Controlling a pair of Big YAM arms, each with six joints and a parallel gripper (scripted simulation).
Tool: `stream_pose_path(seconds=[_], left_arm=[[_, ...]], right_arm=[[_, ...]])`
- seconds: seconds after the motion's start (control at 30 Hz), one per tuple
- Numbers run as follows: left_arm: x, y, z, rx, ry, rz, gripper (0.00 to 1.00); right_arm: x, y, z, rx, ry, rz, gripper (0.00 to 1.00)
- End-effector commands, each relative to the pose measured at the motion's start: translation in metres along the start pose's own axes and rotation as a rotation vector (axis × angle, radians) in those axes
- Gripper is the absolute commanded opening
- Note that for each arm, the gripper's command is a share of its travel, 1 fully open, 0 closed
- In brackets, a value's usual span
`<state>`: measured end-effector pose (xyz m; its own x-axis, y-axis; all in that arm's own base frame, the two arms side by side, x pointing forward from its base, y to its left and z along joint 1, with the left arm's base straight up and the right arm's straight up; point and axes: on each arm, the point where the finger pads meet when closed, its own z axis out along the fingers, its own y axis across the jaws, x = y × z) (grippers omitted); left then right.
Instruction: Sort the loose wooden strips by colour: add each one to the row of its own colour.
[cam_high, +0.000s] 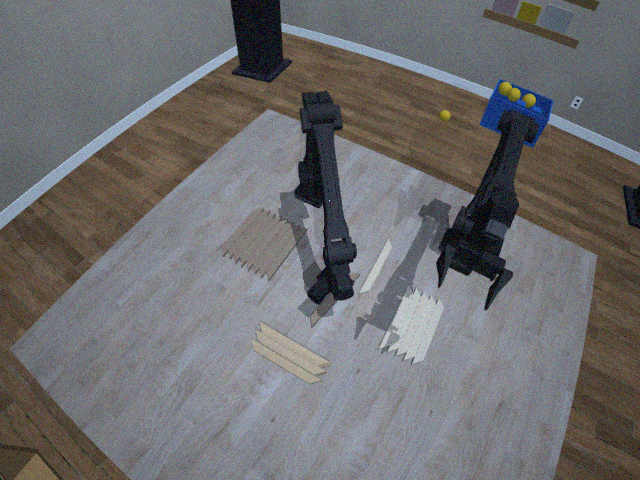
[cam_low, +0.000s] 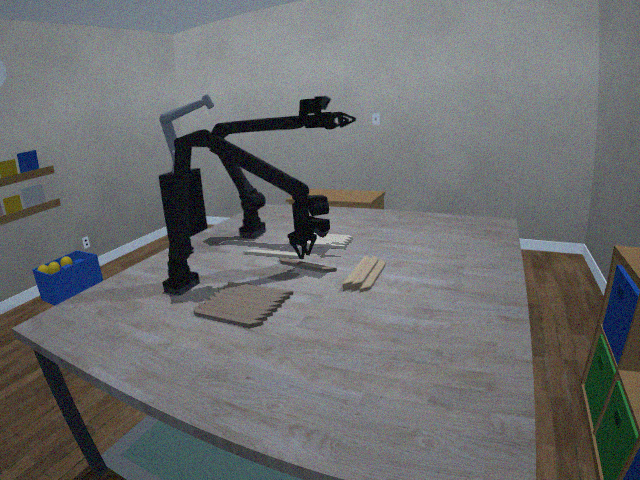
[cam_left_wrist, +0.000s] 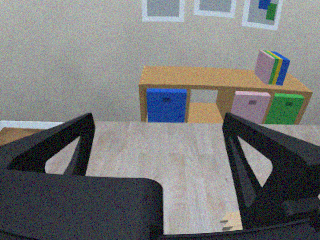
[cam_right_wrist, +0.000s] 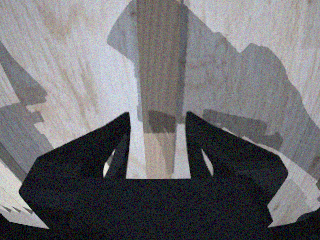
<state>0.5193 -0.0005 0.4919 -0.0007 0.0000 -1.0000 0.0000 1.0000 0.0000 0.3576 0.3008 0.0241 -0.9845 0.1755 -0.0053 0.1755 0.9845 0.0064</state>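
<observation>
Grey-brown wooden strip lay on counter, below right fingers, the nearer pair. These were part-spread, holding nothing; its long axis ran crosswise to their closing line, seemingly aligned for descent. Left fingers: wide, raised.

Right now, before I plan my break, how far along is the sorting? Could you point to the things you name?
The brown row (cam_high: 263, 241) (cam_low: 242, 304), white row (cam_high: 416, 325) (cam_low: 338, 239) and tan row (cam_high: 289, 353) (cam_low: 364, 273) (cam_left_wrist: 232, 221) are laid out. Nothing is in hand; the open right gripper (cam_high: 328, 303) (cam_low: 305, 255) (cam_right_wrist: 157, 119) hovers over the loose brown strip (cam_high: 321, 314) (cam_low: 310, 265) (cam_right_wrist: 162, 75). That and the loose white strip (cam_high: 377, 266) (cam_low: 263, 252) remain.
</observation>
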Motion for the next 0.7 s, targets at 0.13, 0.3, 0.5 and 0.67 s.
stream_pose_path(seconds=[0.13,0.3,0.5,0.67], left_arm=[[-0.056,-0.005,-0.003,0.008,-0.093,0.006,1.0],[-0.056,-0.005,-0.003,0.008,-0.093,0.006,1.0],[-0.057,-0.005,-0.003,0.008,-0.094,0.006,1.0],[-0.047,-0.005,-0.002,0.008,-0.079,0.006,1.0]], right_arm=[[0.004,0.005,0.016,0.002,0.0,-0.012,0.42],[0.003,0.008,0.028,-0.003,-0.004,-0.003,0.42],[0.004,0.008,0.038,-0.002,-0.003,-0.005,0.42],[0.002,0.005,0.04,0.001,-0.001,-0.001,0.42]])
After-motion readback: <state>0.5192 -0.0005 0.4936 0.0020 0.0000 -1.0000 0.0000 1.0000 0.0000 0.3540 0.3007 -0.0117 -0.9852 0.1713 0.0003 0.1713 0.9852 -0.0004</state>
